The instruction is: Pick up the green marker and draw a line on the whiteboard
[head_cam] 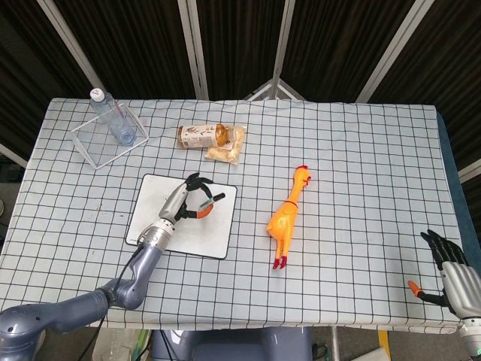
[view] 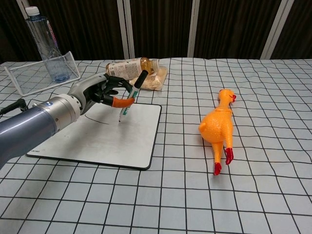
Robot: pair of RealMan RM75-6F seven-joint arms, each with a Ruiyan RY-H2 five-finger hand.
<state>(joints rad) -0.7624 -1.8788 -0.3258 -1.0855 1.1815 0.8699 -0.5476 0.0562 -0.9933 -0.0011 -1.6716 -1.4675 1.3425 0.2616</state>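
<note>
My left hand (view: 100,91) (head_cam: 183,204) grips the green marker (view: 130,97) (head_cam: 210,203), tilted with its black cap end up and its tip down, just above the whiteboard (view: 92,139) (head_cam: 203,233). A thin dark curved line (view: 95,118) shows on the board to the left of the tip. My right hand (head_cam: 451,274) hangs off the table's near right corner in the head view, fingers apart and holding nothing.
A yellow rubber chicken (view: 218,126) (head_cam: 288,214) lies right of the board. A lying bottle (view: 131,67) and a snack bag (view: 151,82) are behind the board. A water bottle (view: 46,46) stands in a wire rack (view: 29,78) at the far left.
</note>
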